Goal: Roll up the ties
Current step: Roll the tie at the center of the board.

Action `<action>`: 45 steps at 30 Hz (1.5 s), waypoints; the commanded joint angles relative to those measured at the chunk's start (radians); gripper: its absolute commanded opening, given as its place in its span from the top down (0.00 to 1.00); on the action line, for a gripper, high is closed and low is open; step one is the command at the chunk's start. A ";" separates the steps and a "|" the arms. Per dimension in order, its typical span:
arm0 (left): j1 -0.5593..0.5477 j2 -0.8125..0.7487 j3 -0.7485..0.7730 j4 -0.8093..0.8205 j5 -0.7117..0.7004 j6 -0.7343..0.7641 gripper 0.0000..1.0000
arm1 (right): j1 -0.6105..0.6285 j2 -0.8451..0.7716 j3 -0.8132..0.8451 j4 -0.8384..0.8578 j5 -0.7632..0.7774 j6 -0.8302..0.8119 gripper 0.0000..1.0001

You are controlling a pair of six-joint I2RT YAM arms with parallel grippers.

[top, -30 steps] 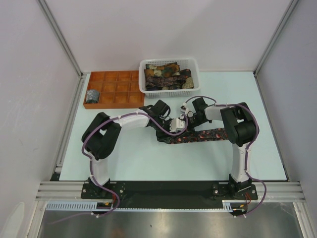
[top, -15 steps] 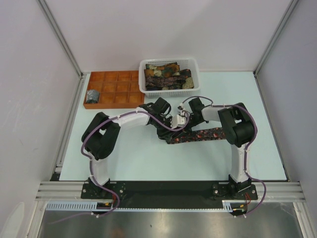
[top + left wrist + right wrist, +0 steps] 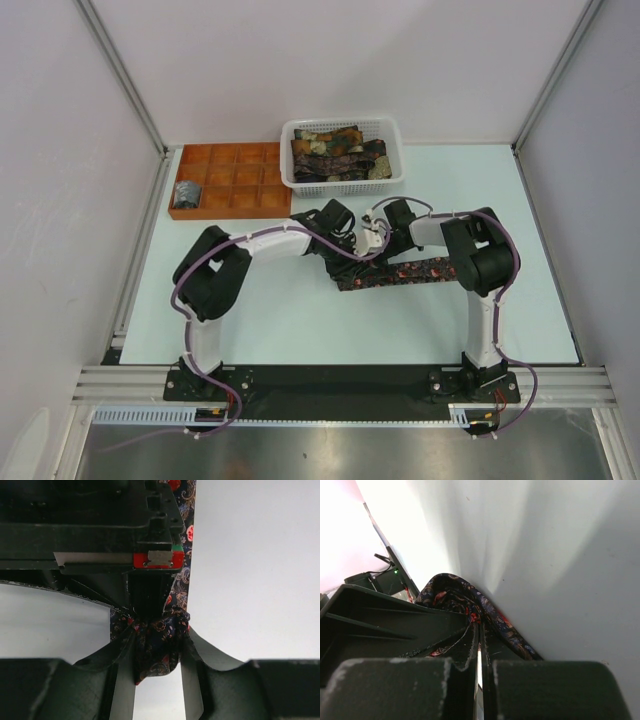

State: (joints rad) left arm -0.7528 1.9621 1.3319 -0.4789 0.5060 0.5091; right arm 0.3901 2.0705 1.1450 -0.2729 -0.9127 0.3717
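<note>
We've got the dark tie (image 3: 400,272) lying flat on the desk (image 3: 300,320) just in front of the white basket (image 3: 342,153). Our left fingers (image 3: 157,655) are pinching its bunched-up end, and the right fingers (image 3: 479,645) are closed flat together right beside that same bunch, fabric draped alongside them.

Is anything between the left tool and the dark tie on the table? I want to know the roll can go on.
Nothing visible does: the left tool already has the bunched end of the dark tie between its fingers, with the right tool right beside it.
</note>
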 commanded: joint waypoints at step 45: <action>-0.135 0.189 0.010 -0.216 -0.225 0.052 0.54 | -0.114 -0.168 -0.120 0.044 -0.206 -0.053 0.53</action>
State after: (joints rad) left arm -0.8700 2.0331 1.4212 -0.5880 0.2661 0.5606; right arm 0.2756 1.9591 1.0740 -0.3618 -1.0447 0.2810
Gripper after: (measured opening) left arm 0.469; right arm 0.430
